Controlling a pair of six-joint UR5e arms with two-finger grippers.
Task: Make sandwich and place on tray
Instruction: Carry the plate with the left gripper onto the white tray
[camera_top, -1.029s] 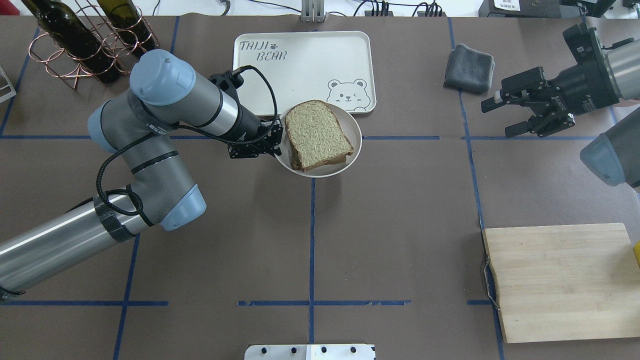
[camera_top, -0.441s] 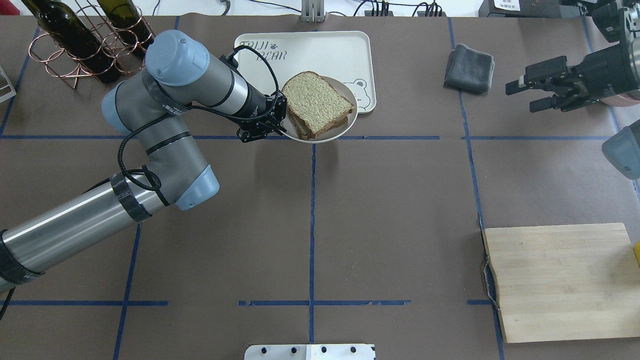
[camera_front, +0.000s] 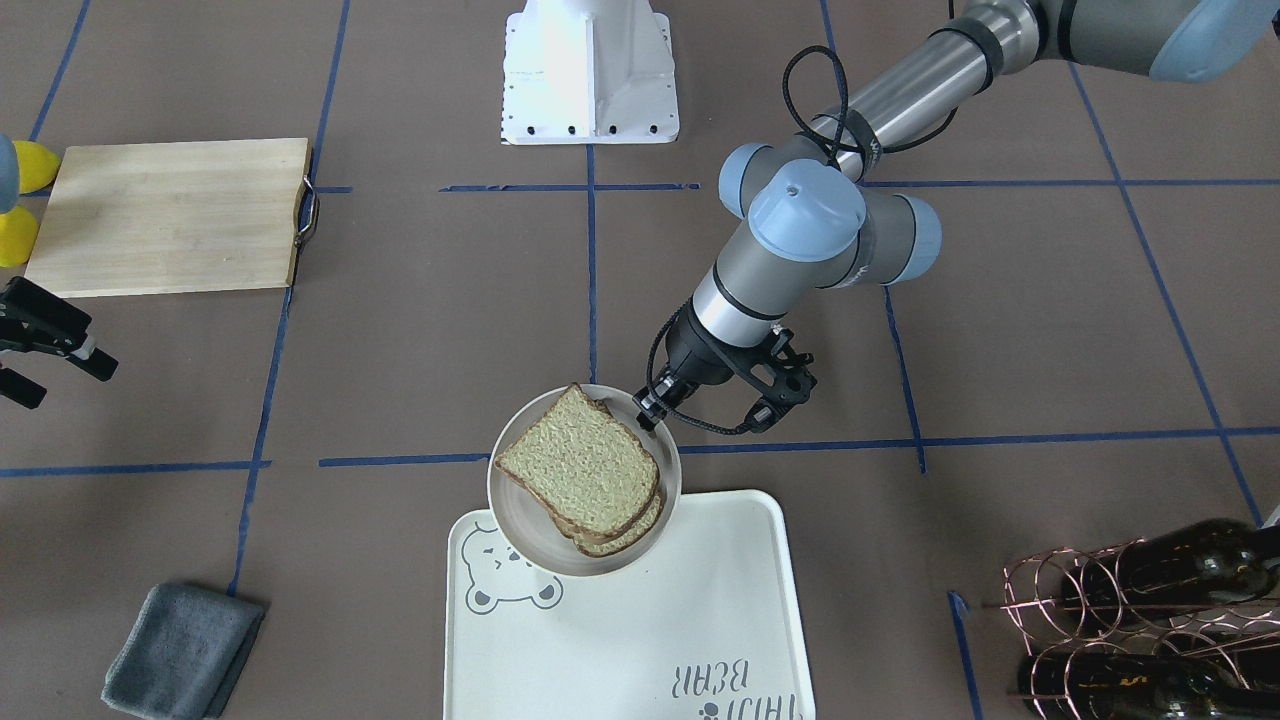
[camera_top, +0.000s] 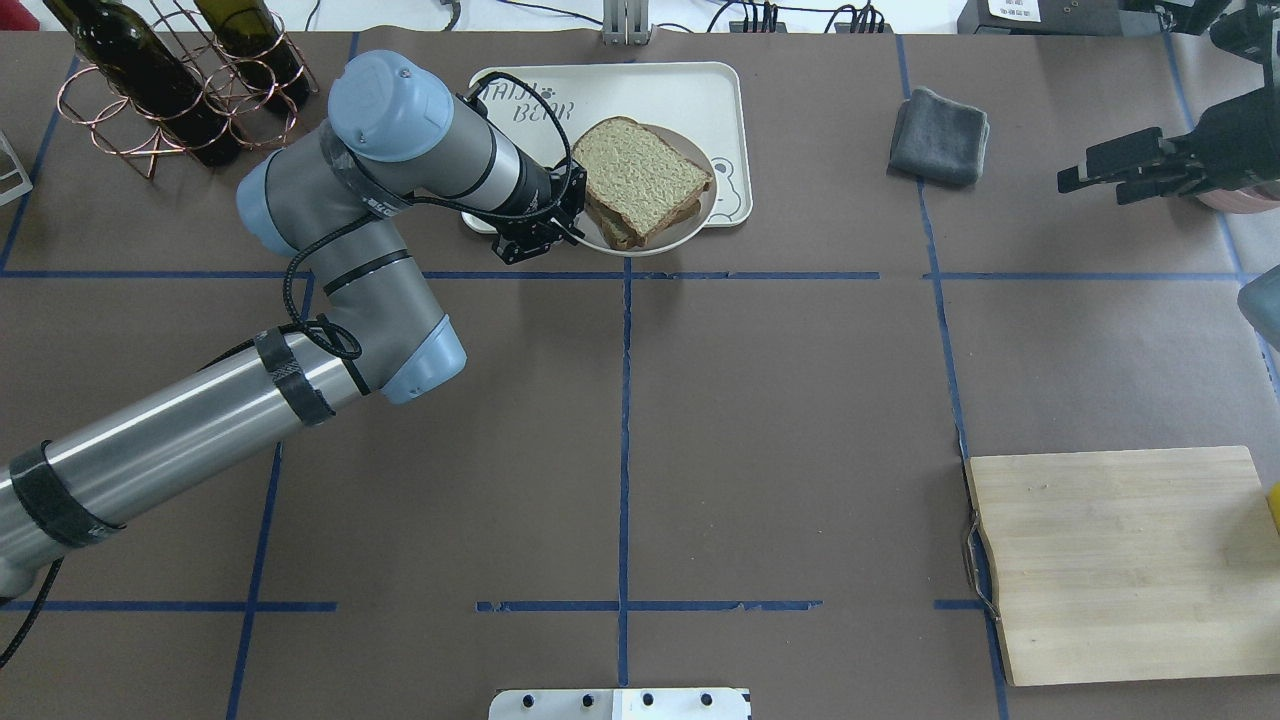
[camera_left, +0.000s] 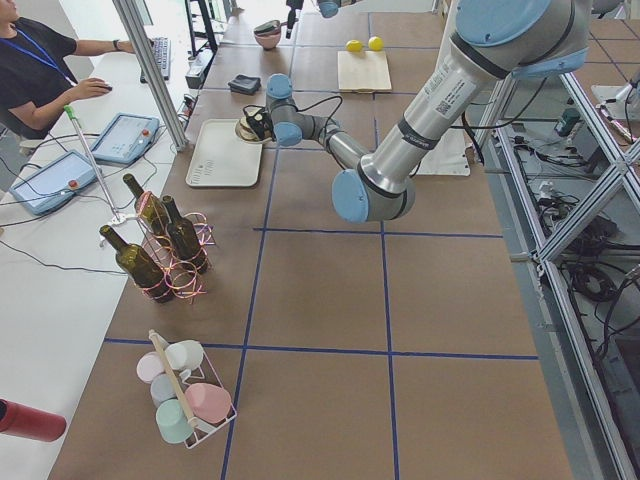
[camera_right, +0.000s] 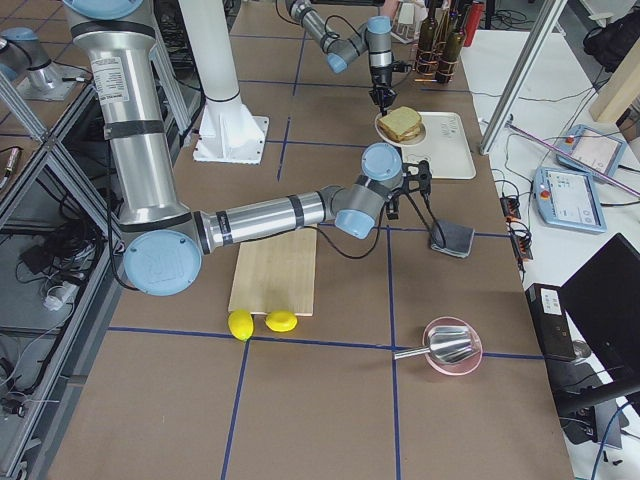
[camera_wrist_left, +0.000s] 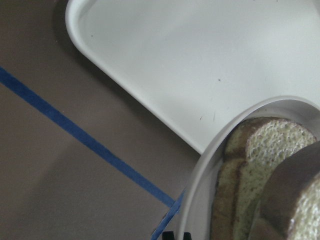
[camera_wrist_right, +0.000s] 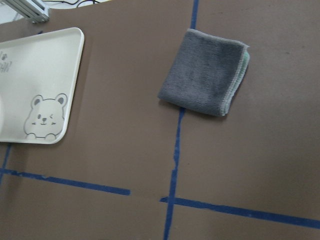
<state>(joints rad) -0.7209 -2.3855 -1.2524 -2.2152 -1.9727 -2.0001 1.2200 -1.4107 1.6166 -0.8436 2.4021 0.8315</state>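
Within the last second the left tool (camera_top: 568, 230) has swung the small round plate (camera_top: 645, 247) away from the robot, further over the near right corner of the tray (camera_top: 640, 95). Its fingers are clamped on the plate's rim on the side toward the robot's left. The sandwich (camera_top: 640, 178) rides on the plate, two crusted slices stacked slightly askew, and whatever lies between them cannot be seen. In the front-facing view the plate covers part of the grey bear drawing and still overhangs the tray's edge toward the robot. The wrist view shows the plate's rim above the tray's near edge, though whether the plate is touching the tray cannot be told.

Over the same second the right tool (camera_top: 1078, 166) has pulled back toward the bench's right edge, past the grey cloth (camera_top: 938, 122), its fingers spread and holding nothing.

Judged from this, the sandwich looks assembled and the carry is close to its end. What seems left is to bring the plate fully inside the raised rim, lower it flat and let go without tipping the top slice
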